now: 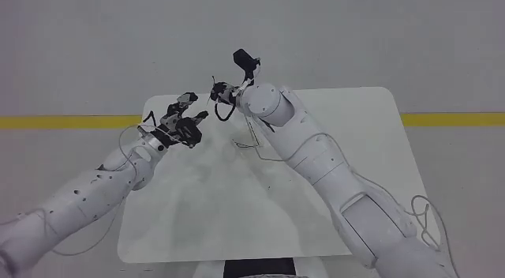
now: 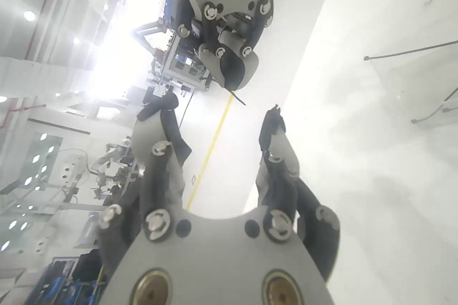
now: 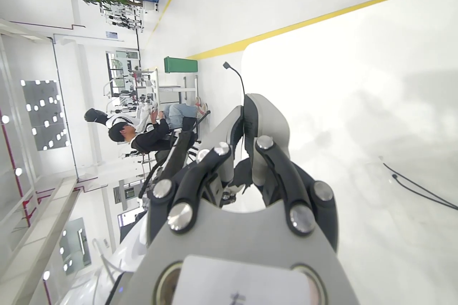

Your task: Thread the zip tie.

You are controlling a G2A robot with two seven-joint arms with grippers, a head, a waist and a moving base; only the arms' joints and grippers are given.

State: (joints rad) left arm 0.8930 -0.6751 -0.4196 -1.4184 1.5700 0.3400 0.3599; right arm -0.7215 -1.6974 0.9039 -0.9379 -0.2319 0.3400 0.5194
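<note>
Zip tie: a thin dark strap (image 3: 242, 81) held up off the table, over its far left part; its small square head stands clear on one side of the right gripper's fingers, and in the left wrist view a short pointed end pokes out the other side towards the left gripper.
Right gripper: closed (image 3: 246, 102), pinching the strap flat between its pads.
Left gripper: spread wide (image 2: 222, 106), nothing between its fingers that I can see; it sits just near and left of the right gripper, the two almost tip to tip.
Handling: I'd call the strap very light, springy and smooth; likely to bow or flick when pushed, and to slide through a loose pinch; no real risk of breaking.
Where to hold: probably close behind the pointed end, so little free length is left to wander; the head needs steadying too, since its slot looks tiny.
Table: white (image 1: 347, 120), bare around the arms.
Spare ties: a few loose ones (image 1: 252, 145) lie flat on the table beside the right arm, to the near right of the grippers; apart from the held one.
In the way: mostly the grippers themselves; bulky fingers crowd the short pointed end.
</note>
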